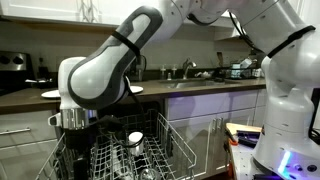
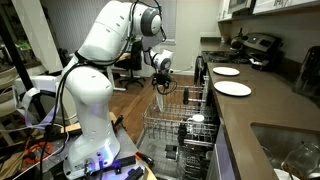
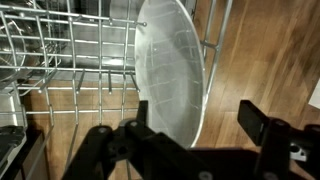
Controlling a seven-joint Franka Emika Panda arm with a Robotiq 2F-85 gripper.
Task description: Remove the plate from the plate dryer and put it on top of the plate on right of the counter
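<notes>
Tines of the plate dryer [image 3: 60, 60] are filling the left of the wrist view, thin silver wire standing over a wooden floor. Just to their right the plate [image 3: 175, 70] is standing on edge in the rack, pale, plain and glossy. Nearer the camera the gripper [image 3: 195, 130] is hovering with its dark fingers [image 3: 255, 120] released and spread wide, one to each side of the plate's nearest rim and not yet pressing on it. In an exterior view, going left to right, the white arm is bending down and the gripper [image 2: 163, 88] is hanging over the far end of the plate dryer [image 2: 185, 125]. The dark countertop [image 2: 250, 115] is running along the right and carrying two white plates. The farther, smaller-looking one is just resting there, with the wider plate [image 2: 233, 89] lying near it but apart. The plate in the rack is looking rigid and fairly weighty, likely ceramic. That is suggesting a smooth, slippery surface, liable to chip or break if it is knocked against the tines or dropped. Pinching across the thin rim, one finger on each face, is seeming the soundest hold. The squeeze is needing to be firm enough to stop the plate swinging, and the lift straight out along the tines.
</notes>
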